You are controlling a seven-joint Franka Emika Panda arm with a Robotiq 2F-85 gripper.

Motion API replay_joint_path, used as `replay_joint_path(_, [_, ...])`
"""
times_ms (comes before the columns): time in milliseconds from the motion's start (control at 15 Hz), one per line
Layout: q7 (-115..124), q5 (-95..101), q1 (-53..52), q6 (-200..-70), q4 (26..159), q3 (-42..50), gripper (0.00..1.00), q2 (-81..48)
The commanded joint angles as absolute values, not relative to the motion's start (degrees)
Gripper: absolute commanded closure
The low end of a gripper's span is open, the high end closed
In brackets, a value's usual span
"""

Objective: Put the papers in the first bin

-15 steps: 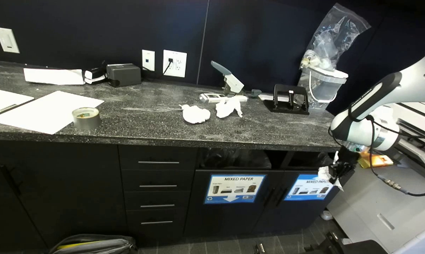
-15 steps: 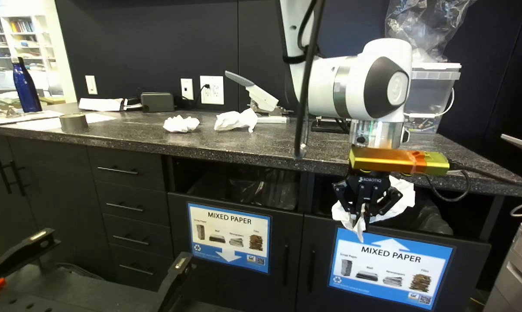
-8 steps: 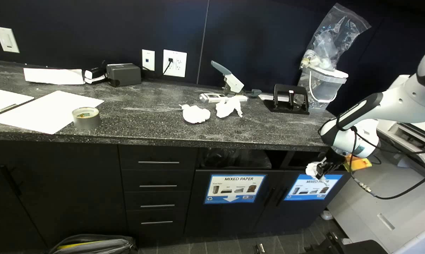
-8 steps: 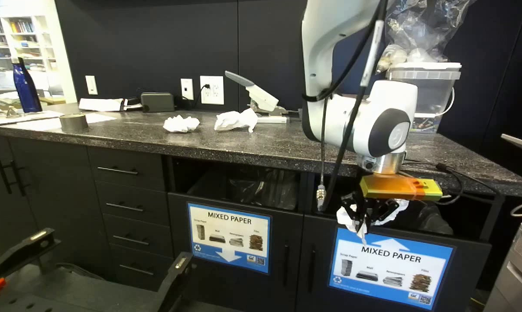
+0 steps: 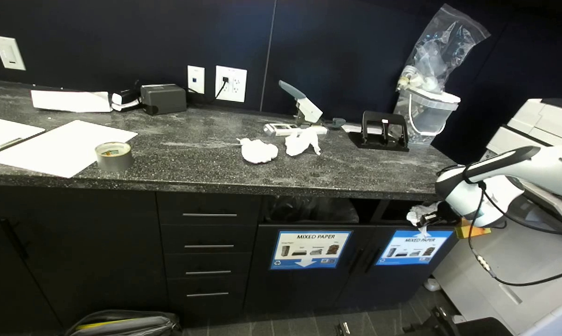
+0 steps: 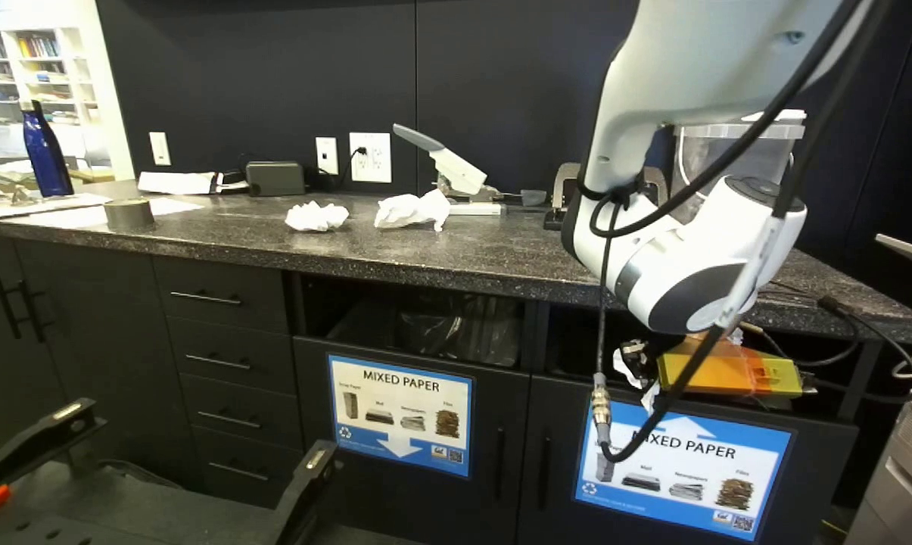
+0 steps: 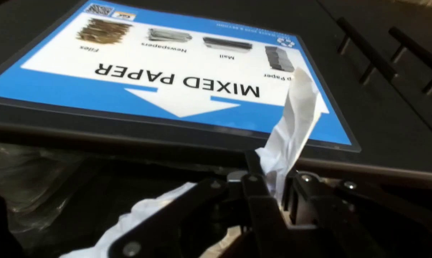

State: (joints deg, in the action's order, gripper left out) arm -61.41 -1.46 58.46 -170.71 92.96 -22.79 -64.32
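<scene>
A crumpled white paper wad (image 7: 294,122) is at the mouth of the bin slot (image 6: 573,342), the slot with the up-arrow MIXED PAPER sign (image 6: 683,473) below it; one strip hangs in front of the slot's front edge and overlaps the sign in view, while how much of the rest is inside cannot be told. The end effector (image 7: 275,175) is clamped on this wad, its jaws pinching the strip. A plastic liner (image 7: 33,190) shows within the bin slot. In both exterior views the robot arm (image 5: 465,198) slopes down to the slot from the right. Just left of it is a second slot (image 6: 323,299) with a down-arrow MIXED PAPER sign (image 5: 311,252). On the speckled dark tabletop (image 5: 192,163) above the bin slot, up and to its left, sit a rounded paper wad (image 5: 258,151) and a peaked paper wad (image 5: 303,142), near each other, and a heavy-duty stapler (image 5: 309,110) farther back. Up and behind the bin slot stand a three-hole punch (image 5: 392,119) and a lidded clear bucket (image 5: 427,112). Well to its left is a duct tape roll (image 5: 114,161).
</scene>
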Motion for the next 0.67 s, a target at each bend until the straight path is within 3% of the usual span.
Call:
replay_joint_path(0, [-67.29,-1.07,67.75,-172.57,87.78,-34.53,0.85,-71.79])
replay_joint_path(333, [-73.0,-0.43,76.2,-171.48,81.23,-47.3,0.85,-83.94])
replay_joint_path(600, [-76.88,0.71,77.38,-172.12,75.53,-52.13,0.84,-92.44])
